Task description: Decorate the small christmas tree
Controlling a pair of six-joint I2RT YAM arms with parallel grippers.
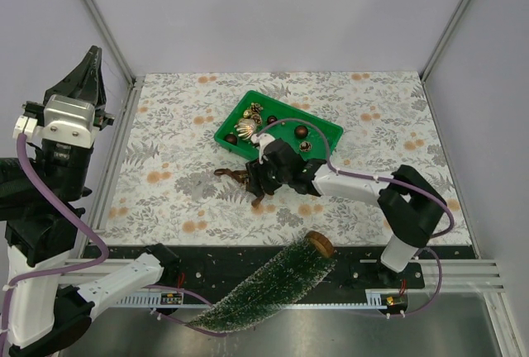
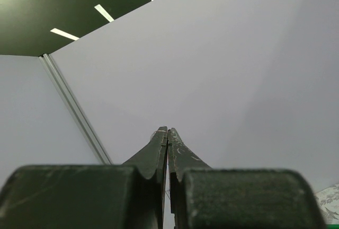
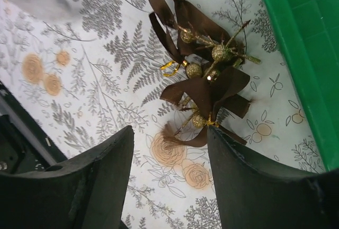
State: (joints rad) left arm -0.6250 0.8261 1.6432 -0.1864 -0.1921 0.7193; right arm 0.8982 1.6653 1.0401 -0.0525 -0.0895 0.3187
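From above, the left gripper (image 1: pixel 91 64) is up high at the left side, well off the table (image 1: pixel 165 167). The right gripper (image 1: pixel 254 185) hangs low over a cluster of brown ribbon ornaments (image 1: pixel 235 177) just beside the green tray (image 1: pixel 299 112). The small christmas tree (image 1: pixel 264 287) lies on its side across the table's near edge, between the arm bases, and bare table stretches out to the left. At the left wrist, the fingers (image 2: pixel 159 149) are pressed together on nothing and aimed at a plain wall (image 2: pixel 238 80). At the right wrist, the fingers (image 3: pixel 100 176) stand spread. One bow lies on the table between the tips, unpinched, and the tray's rim runs close on the right.
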